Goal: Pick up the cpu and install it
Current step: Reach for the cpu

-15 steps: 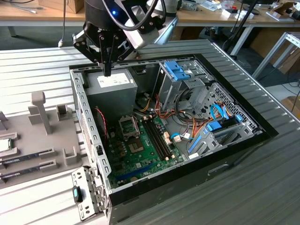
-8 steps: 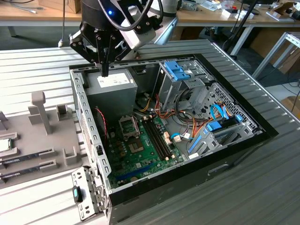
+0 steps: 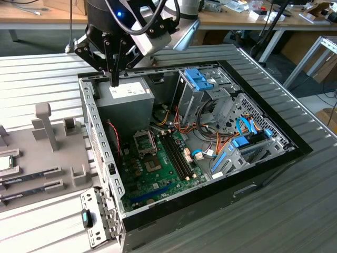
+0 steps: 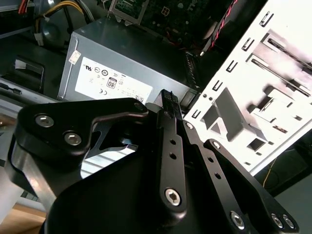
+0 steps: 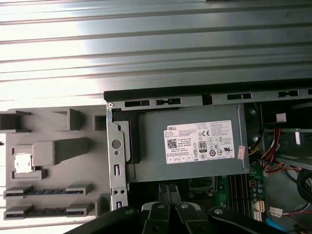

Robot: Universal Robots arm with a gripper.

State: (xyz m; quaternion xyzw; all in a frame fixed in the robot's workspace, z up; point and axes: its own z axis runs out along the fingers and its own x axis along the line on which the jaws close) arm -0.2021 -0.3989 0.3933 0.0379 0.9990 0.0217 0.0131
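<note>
The hand (image 3: 114, 80), fingers pressed together, hangs over the power supply (image 3: 129, 97) at the case's (image 3: 210, 196) eleven o'clock corner. The cpu (image 3: 4, 162) lies in the grey tray (image 3: 47, 174) on the tabletop (image 3: 42, 74), at the exterior view's nine o'clock, well apart from the hand.

Stuff that's cut off or blocked here
Exterior view: the cpu (image 3: 3, 163) is chopped by the frame edge on the exterior view's left, just a sliver on the grey tray (image 3: 23, 142), and the memory sticks (image 3: 31, 176) run off that same edge. Second wrist view: the end effector (image 4: 168, 100) covers the near edge of the power supply (image 4: 122, 53). First wrist view: the socket frame (image 5: 200, 184) only half peeks out past that box.
</note>
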